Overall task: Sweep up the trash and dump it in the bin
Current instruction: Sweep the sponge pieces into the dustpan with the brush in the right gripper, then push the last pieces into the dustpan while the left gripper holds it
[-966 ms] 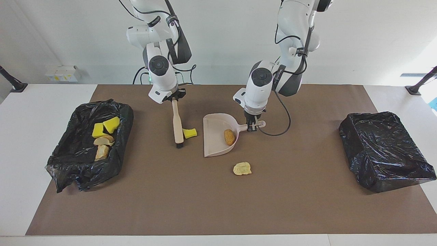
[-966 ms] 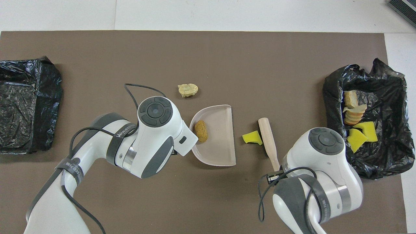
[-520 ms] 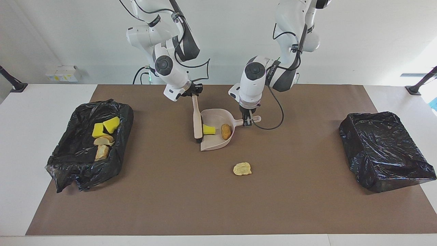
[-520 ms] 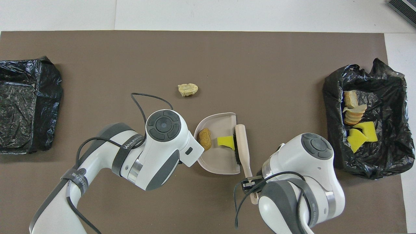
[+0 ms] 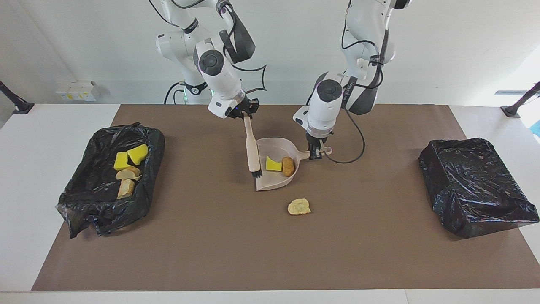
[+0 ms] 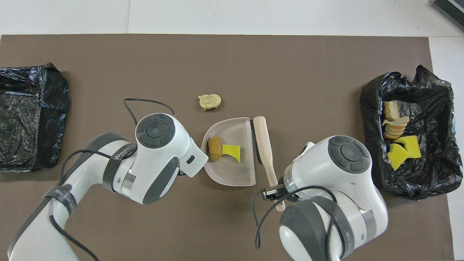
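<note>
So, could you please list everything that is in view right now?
Dustpan: one, beige, mid-table, handle in the left claw.
Brush: one, beige, bristles at the dustpan's open edge.
Sponge chunk: one, bright yellow, in the dustpan.
Bread piece: one, tan, in the dustpan beside the sponge chunk.
Pale piece: one, pale yellow, on the mat, farther from the robots than the dustpan.
Filled bin: one, black-lined, right arm's end, holding yellow and tan bits.
Other bin: one, black-lined, left arm's end.
Left claw: shut on the dustpan's handle.
Right claw: shut on the brush's handle.
</note>
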Action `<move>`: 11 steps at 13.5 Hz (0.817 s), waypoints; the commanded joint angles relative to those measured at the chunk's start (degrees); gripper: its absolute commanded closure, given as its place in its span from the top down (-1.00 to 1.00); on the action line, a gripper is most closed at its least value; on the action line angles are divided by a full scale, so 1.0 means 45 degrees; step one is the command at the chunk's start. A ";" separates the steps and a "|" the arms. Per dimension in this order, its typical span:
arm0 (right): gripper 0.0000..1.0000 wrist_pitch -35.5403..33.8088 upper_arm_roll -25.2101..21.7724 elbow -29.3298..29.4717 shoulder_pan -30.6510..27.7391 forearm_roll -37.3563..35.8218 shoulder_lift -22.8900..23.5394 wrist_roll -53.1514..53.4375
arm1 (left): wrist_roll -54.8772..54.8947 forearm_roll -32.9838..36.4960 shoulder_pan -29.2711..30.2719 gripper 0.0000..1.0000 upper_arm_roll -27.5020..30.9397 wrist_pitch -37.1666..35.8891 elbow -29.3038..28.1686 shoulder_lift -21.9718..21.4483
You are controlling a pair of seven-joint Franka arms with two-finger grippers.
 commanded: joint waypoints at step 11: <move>-1.00 -0.2730 0.0005 0.7875 0.1398 -0.4419 0.6585 0.1588 | 0.2126 0.2169 0.4064 -1.00 0.0060 -0.3206 0.5019 0.2122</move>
